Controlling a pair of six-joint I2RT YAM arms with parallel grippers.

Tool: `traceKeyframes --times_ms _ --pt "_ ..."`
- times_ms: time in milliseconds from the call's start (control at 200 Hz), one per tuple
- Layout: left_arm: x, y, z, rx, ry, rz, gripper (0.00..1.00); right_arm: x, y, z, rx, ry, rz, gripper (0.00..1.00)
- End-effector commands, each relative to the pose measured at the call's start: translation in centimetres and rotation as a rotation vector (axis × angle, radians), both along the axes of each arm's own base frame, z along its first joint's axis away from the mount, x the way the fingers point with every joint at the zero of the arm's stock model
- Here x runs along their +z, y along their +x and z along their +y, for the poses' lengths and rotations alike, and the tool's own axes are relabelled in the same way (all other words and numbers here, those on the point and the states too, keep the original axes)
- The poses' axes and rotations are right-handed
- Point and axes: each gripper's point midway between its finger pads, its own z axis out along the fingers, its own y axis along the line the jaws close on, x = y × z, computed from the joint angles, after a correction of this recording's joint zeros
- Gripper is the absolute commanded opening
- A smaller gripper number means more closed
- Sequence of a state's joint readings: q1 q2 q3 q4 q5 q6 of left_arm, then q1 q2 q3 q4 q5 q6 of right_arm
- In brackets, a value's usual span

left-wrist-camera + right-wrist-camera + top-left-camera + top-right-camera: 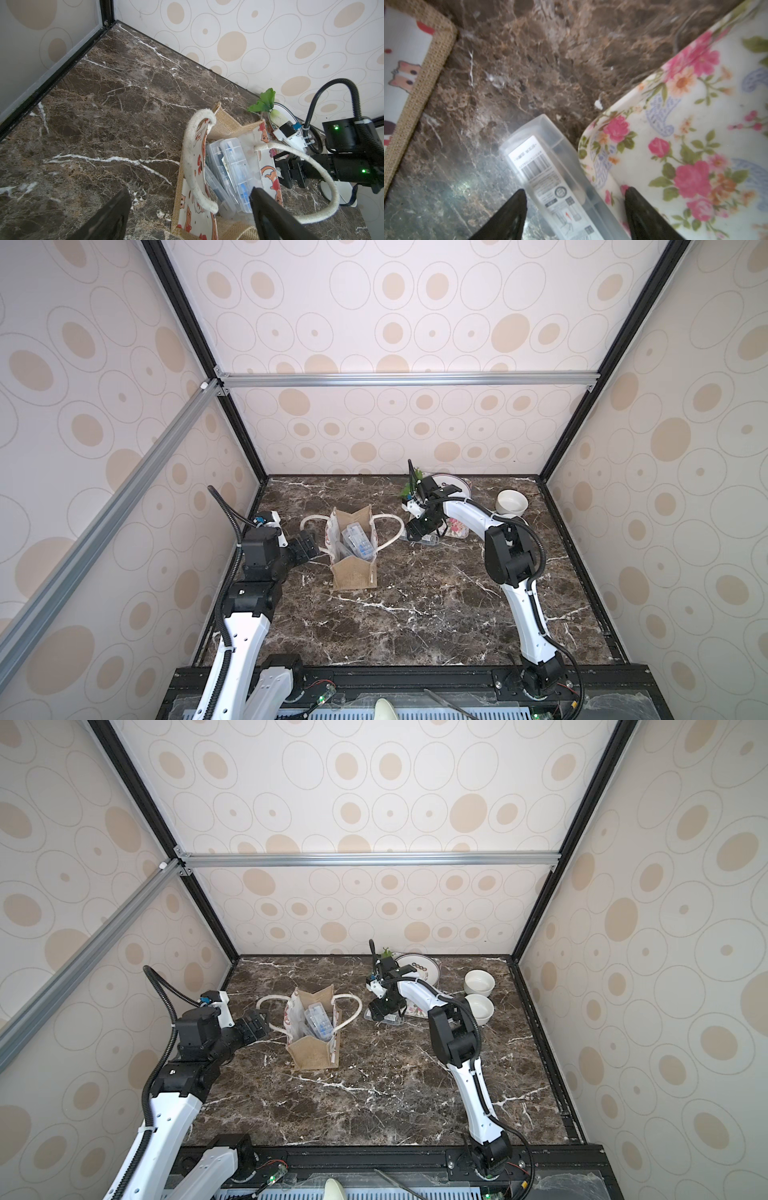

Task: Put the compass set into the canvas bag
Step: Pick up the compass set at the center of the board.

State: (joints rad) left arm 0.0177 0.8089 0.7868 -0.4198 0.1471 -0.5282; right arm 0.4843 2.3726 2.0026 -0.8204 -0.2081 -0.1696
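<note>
Packing looks partly done: the canvas bag (355,576) stands upright on the counter (415,614) with its mouth open, and two or three clear cases (355,541) lean on end inside it. One more compass set (550,176), a clear flat case with a printed label, lies flat on the counter to the bag's right. Its long edge is just beside, perhaps touching, the raised edge of the floral mat (685,145). The right tool (575,191) is low over this case with its jaws apart, one finger on the bare-counter side and the other over the mat's edge, so the case lies between them across its narrow width. Neither finger presses on it, and the tool has hold of nothing. That straddle suits a pinch across the short side, though the mat's edge may get in the far finger's way. The left tool (311,547) sits wide open and empty just beside the bag's left side wall, by a rope handle (307,522). It is probably placed to steady the light bag or keep its mouth spread; whether it touches the cloth I cannot tell.
</note>
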Motion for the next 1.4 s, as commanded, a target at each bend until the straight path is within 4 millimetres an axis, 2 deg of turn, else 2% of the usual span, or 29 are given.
traceKeyframes --times_ms 0,165,635,905,1116,1396 --pt "0.1 0.1 0.2 0.012 -0.004 -0.007 0.91 0.1 -2.1 0.2 0.014 -0.016 0.044 0.75" --pt "0.4 0.2 0.2 0.013 -0.002 -0.013 0.91 0.3 -2.7 0.2 0.011 -0.046 0.002 0.74" --pt "0.7 0.4 0.1 0.005 -0.005 -0.022 0.91 4.2 -4.4 0.0 0.015 -0.035 -0.108 0.76" --pt "0.4 0.2 0.0 0.004 -0.012 -0.018 0.91 2.5 -6.3 0.0 0.089 -0.044 -0.043 0.76" --pt "0.5 0.1 0.0 0.006 -0.012 -0.020 0.91 1.0 -5.8 -0.2 0.087 -0.080 -0.025 0.76" --pt "0.3 0.0 0.0 0.007 -0.015 -0.018 0.92 0.2 -5.7 -0.2 0.083 -0.092 -0.015 0.75"
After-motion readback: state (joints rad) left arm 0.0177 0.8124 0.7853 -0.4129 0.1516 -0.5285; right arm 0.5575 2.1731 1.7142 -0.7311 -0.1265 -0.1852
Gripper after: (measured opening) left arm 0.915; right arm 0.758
